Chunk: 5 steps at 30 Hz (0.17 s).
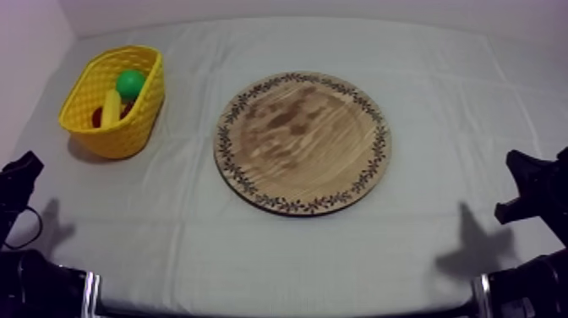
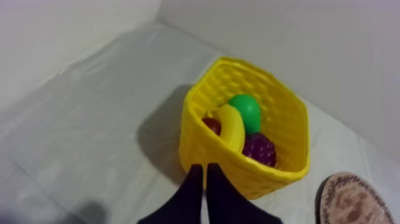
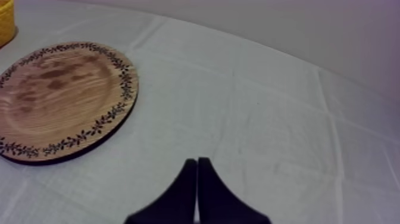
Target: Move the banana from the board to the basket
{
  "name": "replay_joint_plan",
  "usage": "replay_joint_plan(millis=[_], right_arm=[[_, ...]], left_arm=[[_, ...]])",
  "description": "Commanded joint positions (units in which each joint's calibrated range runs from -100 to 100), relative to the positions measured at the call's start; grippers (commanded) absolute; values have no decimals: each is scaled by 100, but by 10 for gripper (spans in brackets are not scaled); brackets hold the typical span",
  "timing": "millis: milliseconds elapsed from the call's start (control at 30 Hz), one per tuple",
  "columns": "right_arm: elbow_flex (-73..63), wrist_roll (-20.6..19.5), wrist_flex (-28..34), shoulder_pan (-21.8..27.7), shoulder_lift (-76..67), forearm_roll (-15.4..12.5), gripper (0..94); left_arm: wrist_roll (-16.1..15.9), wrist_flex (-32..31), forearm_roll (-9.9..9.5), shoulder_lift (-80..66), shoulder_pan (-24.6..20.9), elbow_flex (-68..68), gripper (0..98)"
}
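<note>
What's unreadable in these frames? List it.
- Left wrist view: small red fruit mostly hidden behind the banana and the yellow basket wall.
- Left wrist view: grapes, lower part behind the basket's near wall.
- Left wrist view: wooden board cut off by the picture's edge; in the right wrist view too.

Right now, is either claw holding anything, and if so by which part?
Nothing is held: the left claw and the right claw are each shut on nothing, and the banana lies in the yellow basket.
</note>
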Motion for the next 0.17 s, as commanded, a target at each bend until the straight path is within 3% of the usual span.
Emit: replay_joint_plan(millis=[0, 133], right_arm=[[5, 2, 14, -1, 0, -1, 2], [5, -76, 20, 20, 0, 5, 3]], left_arm=[[16, -27, 16, -52, -5, 20, 1], [-18, -214, 34, -82, 3, 102, 1]])
